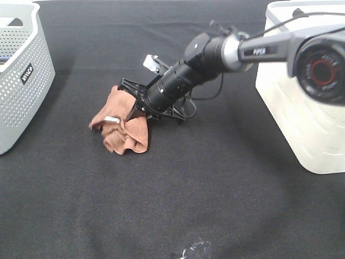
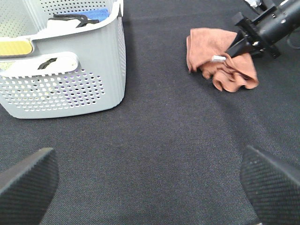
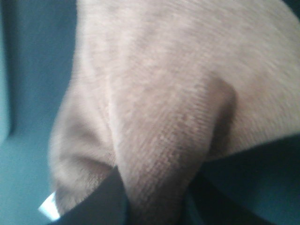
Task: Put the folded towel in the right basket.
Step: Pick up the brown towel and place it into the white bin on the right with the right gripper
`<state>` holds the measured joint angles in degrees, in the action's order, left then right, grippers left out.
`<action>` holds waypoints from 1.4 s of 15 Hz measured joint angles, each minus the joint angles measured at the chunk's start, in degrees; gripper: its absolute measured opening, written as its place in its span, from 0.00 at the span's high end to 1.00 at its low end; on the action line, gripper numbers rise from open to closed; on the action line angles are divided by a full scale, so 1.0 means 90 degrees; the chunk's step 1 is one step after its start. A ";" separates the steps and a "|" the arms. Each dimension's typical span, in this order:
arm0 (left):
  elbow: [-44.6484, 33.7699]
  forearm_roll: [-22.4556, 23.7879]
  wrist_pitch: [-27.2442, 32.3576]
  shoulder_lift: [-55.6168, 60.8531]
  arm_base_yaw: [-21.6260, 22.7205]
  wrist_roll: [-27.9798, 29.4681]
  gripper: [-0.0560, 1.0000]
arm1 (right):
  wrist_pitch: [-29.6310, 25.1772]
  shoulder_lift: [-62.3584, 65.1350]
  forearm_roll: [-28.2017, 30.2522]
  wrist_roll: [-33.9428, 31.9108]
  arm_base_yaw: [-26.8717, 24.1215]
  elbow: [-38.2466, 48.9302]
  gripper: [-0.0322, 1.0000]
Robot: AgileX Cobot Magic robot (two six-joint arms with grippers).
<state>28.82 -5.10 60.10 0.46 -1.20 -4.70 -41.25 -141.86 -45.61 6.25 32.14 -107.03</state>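
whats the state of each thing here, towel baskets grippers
brown cloth towel: crumpled, not in a basket
right gripper: shut on the towel
left gripper: open, empty
grey perforated plastic basket: upright, holds items
white plastic basket: upright, inside hidden

grey basket (image 1: 33, 94) full of little holes sits at the left edge of the black cloth table (image 1: 226, 194); small dark label (image 1: 26, 73) on its side; something blue (image 2: 96, 13) and something black (image 2: 70, 18) inside; crinkly clear plastic scrap (image 1: 195, 250) near the front edge
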 joint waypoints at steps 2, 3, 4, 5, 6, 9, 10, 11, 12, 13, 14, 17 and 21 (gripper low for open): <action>0.0000 0.0000 -0.0006 0.0000 0.0000 0.0000 0.02 | -0.0255 0.0688 0.0064 0.0280 0.0006 0.0000 0.76; 0.0000 0.0000 -0.0006 0.0000 0.0000 0.0000 0.02 | -0.0306 0.1070 0.0121 0.0376 0.0006 0.0000 0.76; 0.0000 0.0000 -0.0006 0.0000 0.0000 0.0000 0.02 | -0.0350 0.1458 0.0293 0.0382 0.0006 0.0000 0.76; 0.0000 0.0000 -0.0006 0.0000 0.0000 0.0000 0.02 | -0.0401 0.1833 0.0586 0.0414 0.0006 0.0000 0.76; 0.0000 0.0000 -0.0006 0.0000 0.0000 0.0000 0.02 | -0.0452 0.2177 0.0898 0.0414 -0.0013 0.0000 0.76; 0.0000 0.0000 -0.0006 0.0000 0.0000 0.0000 0.02 | -0.1171 0.3380 0.1471 0.0216 -0.0929 0.0000 0.76; 0.0000 0.0000 -0.0006 0.0000 0.0000 0.0000 0.02 | -0.1375 0.3692 0.1579 0.0197 -0.1388 0.0000 0.76; 0.0000 0.0000 -0.0006 0.0000 0.0000 0.0000 0.02 | -0.1547 0.3985 0.1687 0.0191 -0.1942 0.0000 0.76; 0.0000 0.0000 -0.0006 0.0000 0.0000 0.0000 0.02 | -0.1693 0.4272 0.1814 0.0191 -0.2527 0.0000 0.76; 0.0000 0.0000 -0.0006 0.0000 0.0000 0.0000 0.02 | -0.1878 0.4488 0.1935 0.0191 -0.3037 0.0000 0.76; 0.0000 0.0000 -0.0006 0.0000 0.0000 0.0000 0.02 | -0.2094 0.4609 0.2069 0.0191 -0.3508 0.0000 0.76; 0.0000 0.0000 -0.0013 0.0000 0.0000 0.0000 0.02 | -0.2629 0.4609 0.2909 0.0191 -0.4310 0.0000 0.76; 0.0000 0.0000 -0.0013 0.0000 0.0000 0.0000 0.02 | -0.2820 0.4132 0.4412 -0.0216 -0.4450 0.0000 0.75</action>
<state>28.82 -5.10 59.99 0.46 -1.20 -4.70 -66.63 -104.68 -5.90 4.30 -7.91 -107.03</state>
